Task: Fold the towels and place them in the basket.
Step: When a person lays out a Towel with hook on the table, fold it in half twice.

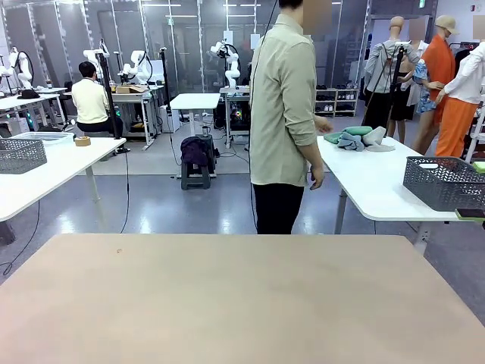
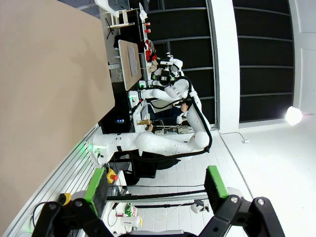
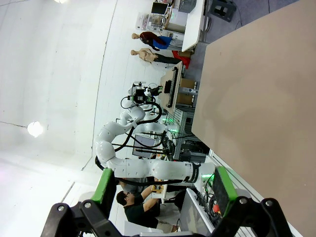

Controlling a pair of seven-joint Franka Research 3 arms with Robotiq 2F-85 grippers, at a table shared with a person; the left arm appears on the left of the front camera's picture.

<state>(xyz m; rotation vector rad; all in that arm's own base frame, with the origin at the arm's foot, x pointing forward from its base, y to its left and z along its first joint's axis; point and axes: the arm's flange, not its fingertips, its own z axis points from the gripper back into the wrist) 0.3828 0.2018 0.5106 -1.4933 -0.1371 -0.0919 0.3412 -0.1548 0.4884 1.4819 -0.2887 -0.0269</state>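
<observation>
Beyond the far edge of the tan table (image 1: pixel 227 303), a person (image 1: pixel 284 114) stands side-on, one hand (image 1: pixel 323 125) reaching over the white side table (image 1: pixel 371 189) at the right. The towels (image 1: pixel 356 139) lie there in a loose heap of green, blue and grey. They sit toward that table's far end, well apart from the basket (image 1: pixel 443 182), which is at its near right corner, close to the edge. A strip of grey floor runs between the two tables. The tan top is a wide, open surface from edge to edge. The left gripper (image 2: pixel 157 173) hangs just off one side edge, fingers spread apart and holding nothing. The right gripper (image 3: pixel 163 173) hangs by the opposite edge, also spread wide and holding nothing.
</observation>
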